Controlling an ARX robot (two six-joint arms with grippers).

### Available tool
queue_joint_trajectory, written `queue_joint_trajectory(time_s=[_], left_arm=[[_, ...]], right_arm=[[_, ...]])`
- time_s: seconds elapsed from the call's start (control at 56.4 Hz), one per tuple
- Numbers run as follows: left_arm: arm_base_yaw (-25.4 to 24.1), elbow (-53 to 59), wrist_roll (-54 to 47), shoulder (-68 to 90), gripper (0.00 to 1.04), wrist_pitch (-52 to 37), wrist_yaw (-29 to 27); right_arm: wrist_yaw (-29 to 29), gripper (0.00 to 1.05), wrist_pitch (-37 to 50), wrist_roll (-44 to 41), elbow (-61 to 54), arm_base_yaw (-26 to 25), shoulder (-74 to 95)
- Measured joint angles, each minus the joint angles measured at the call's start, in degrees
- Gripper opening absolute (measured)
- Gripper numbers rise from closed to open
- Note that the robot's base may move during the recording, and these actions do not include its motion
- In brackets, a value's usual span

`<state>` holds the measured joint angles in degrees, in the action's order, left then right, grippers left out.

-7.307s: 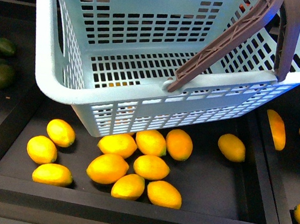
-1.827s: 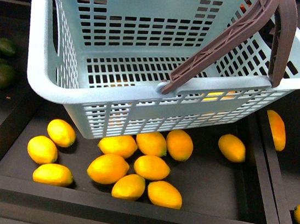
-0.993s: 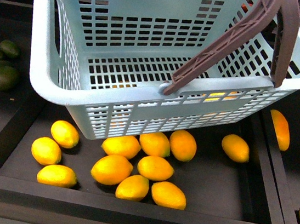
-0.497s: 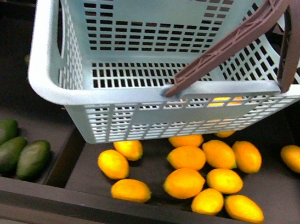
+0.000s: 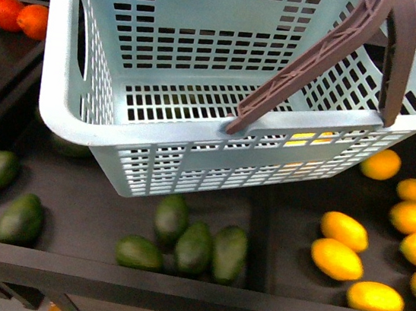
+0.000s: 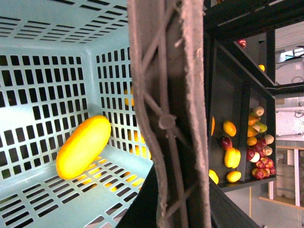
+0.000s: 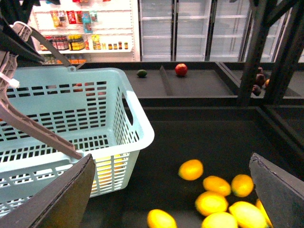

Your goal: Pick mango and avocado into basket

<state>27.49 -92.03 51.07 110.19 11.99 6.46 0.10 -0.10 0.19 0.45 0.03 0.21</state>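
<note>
The light teal basket (image 5: 84,108) hangs tilted in the air, and its brown handle (image 5: 320,59) rises to the upper right. My left gripper (image 6: 175,209) is shut on that handle (image 6: 166,118), which fills the left wrist view. The yellow-orange mango (image 6: 83,147) lies inside on the basket floor. Several dark green avocados (image 5: 194,247) lie in the black bin below the basket, and two more (image 5: 21,219) lie further left. My right gripper (image 7: 171,199) is open and empty to the right of the basket (image 7: 140,130), above yellow mangoes.
Mangoes (image 5: 336,258) fill the bin to the right, beyond a black divider (image 5: 259,231). Oranges (image 5: 23,16) sit at the upper left. The shelf's front edge (image 5: 176,283) runs along the bottom. A red apple (image 7: 181,69) lies on a far shelf.
The view has shifted left. The mango bin appears further right and the avocado bin now lies under the basket. The basket stays held up.
</note>
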Motion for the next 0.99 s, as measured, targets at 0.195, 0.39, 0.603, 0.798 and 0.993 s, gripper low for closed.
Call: queue_joint_trajectory(time_s=[0.195,0.39,0.603,0.798,0.993], left_arm=[[-0.04,0.00,-0.02,0.00,0.07,0.00,-0.26],[-0.11,0.00,-0.04,0.00,0.07,0.00,-0.26],[-0.33,0.00,-0.20,0.00,0.07,0.00,-0.28],[-1.22,0.00,-0.76,0.00,0.07,0.00,-1.62],[-0.68,0.00,-0.92,-0.02,0.07,0.00,-0.79]], right_arm=[[-0.02,0.97,-0.02,0.00,-0.09,0.00,0.02],[-0.04,0.97,-0.04,-0.02,-0.09,0.00,0.02],[-0.57,0.97,-0.13,-0.04,-0.11,-0.11,0.00],[8.87,0.97,-12.28,2.54,5.40,1.14,8.55],[-1.05,0.97,2.25,-1.66,10.27,-10.78,40.63]])
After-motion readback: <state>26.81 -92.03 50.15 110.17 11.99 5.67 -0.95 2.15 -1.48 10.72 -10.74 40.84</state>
